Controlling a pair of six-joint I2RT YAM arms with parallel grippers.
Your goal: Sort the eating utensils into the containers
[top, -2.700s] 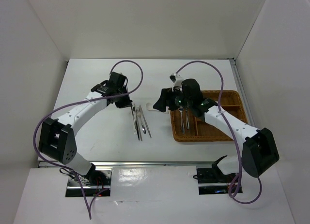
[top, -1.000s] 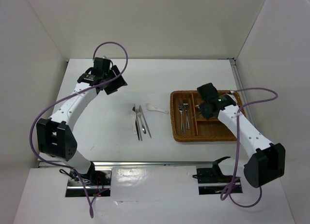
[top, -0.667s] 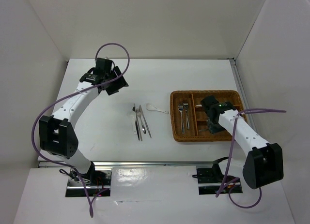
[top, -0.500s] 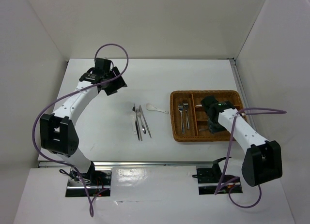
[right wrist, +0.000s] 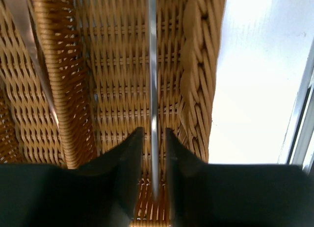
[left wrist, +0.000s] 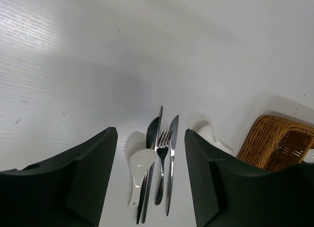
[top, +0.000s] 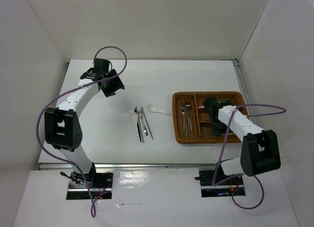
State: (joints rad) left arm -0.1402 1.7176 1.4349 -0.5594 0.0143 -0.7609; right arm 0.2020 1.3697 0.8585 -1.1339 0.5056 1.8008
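1. The right gripper (right wrist: 154, 134) sits low inside the tray (top: 208, 93), in a section along its outer rim. Over the last second it has come down there from nearer the tray's middle.
2. Its jaws were clamped a moment ago and have just parted a little. The stick (right wrist: 152, 65) runs between them with a sliver of wicker showing on each side. It looks let go, though the close, blurred view leaves that unsure.
3. The stick lies flat on the section floor, parallel to the rim, so I judge one more piece delivered.
4. Two forks (top: 186, 114) lie in the tray's long section, unmoved.
5. The left gripper (left wrist: 149, 131) hangs wide open and empty, well left of the tray. It has drawn back from the pile (top: 141, 123) and taken nothing.
6. The pile rests on the table (top: 98, 134) left of the tray, untouched: a fork, a knife and other pieces. A white spoon (top: 158, 110) lies between the pile and the tray.
7. The sort is partway done. The right arm likely needs to lift clear before more pieces come over.
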